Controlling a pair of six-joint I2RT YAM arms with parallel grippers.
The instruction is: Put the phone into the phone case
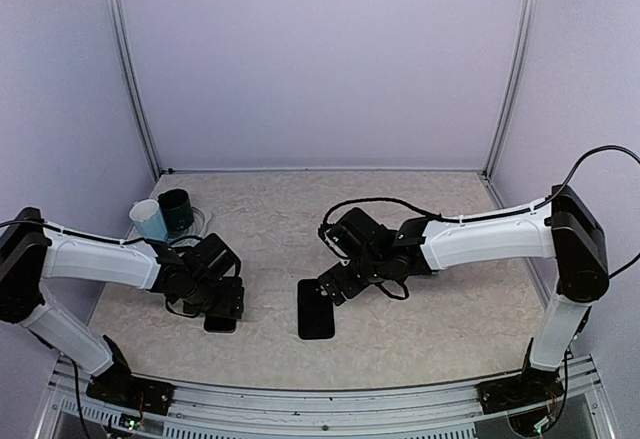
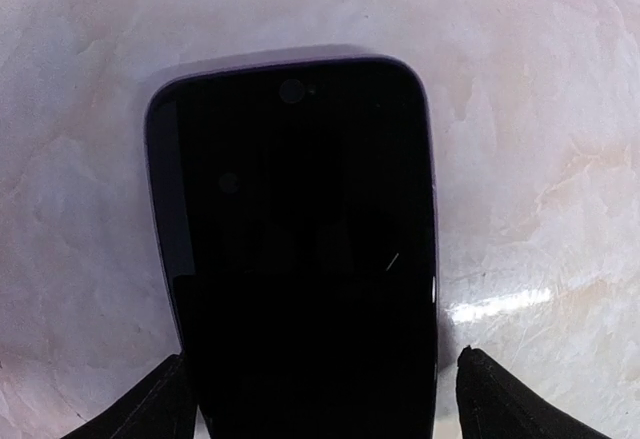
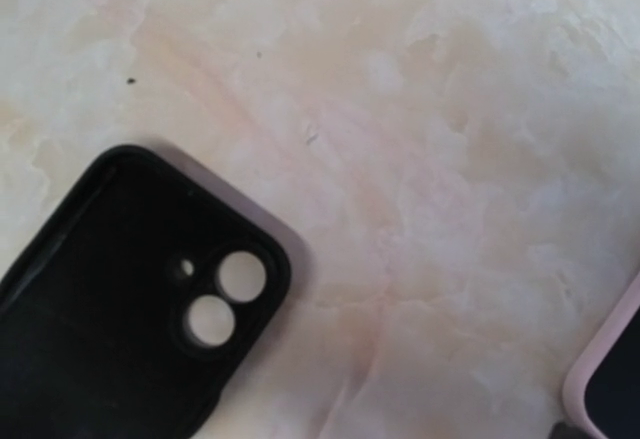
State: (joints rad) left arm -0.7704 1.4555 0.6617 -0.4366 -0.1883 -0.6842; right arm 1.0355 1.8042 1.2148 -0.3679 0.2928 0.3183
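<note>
The marble-patterned beige tabletop (image 1: 440, 259) gives both task items a flat, hard bed. The left gripper (image 2: 320, 407) hangs low over it with its jaws spread. The flat black glass-fronted phone with a lilac rim (image 2: 300, 239) lies screen up directly beneath that hand, its near end between the black fingertips (image 2: 150, 409). One long edge sits at the left-hand tip, and a sliver of bare table shows before the other tip. Nothing is clamped yet.

The right gripper (image 1: 335, 284) hovers with jaws wide and empty. The black moulded phone case with two round camera holes (image 3: 110, 329) lies hollow side up just below and in front of it, well apart from the phone.

The phone looks rigid, dense for its thinness and slick on the glass, so it probably slides on the table rather than lifts if pinched weakly. The best hold seems to be across its two long edges near the middle, pads square on the rim and off the screen. The case likely flexes at its lip, so it wants pinning by a side wall while the phone is pressed in corner first.
</note>
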